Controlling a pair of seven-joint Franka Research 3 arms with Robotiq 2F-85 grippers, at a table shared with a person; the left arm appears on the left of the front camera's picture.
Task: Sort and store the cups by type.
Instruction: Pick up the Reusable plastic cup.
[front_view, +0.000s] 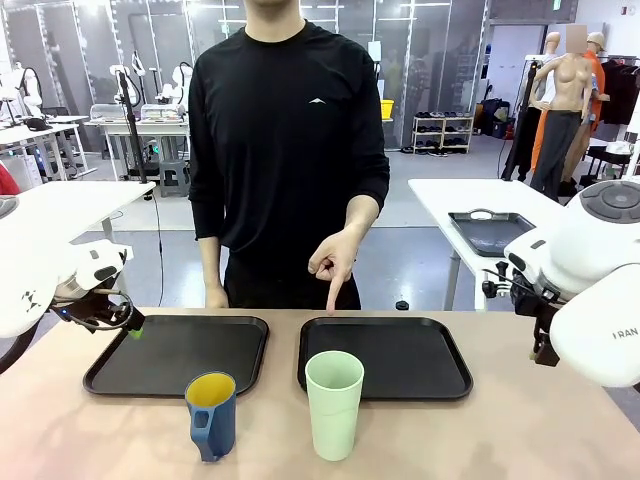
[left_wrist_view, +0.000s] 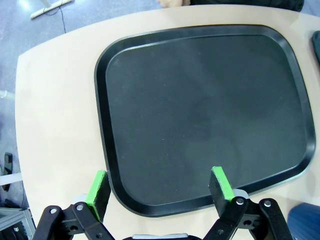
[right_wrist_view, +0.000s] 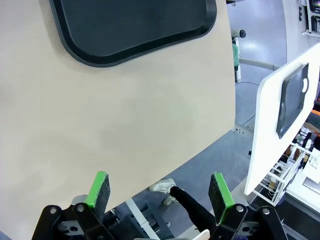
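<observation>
While person's hand (front_view: 335, 266) points out right black plastic tray (front_view: 420, 365) as destination, tall mint-green plastic tumbler (front_view: 333, 405), dark blue handled mug (front_view: 211, 415) stand unsorted; left gripper (left_wrist_view: 159, 175), right gripper (right_wrist_view: 159, 176) spread, empty.

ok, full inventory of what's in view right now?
table: 1, tan, under everything
trays: 2, black, side by side on the table: left tray, right tray
mug: 1, dark blue with yellow inside, in front of left tray
tumbler: 1, pale mint green, in front of right tray
person's hand: 1, pointing down at right tray's far edge
left gripper: 1, black with green pads, open, above left tray's corner
right gripper: 1, same colours, open, above the table edge
</observation>
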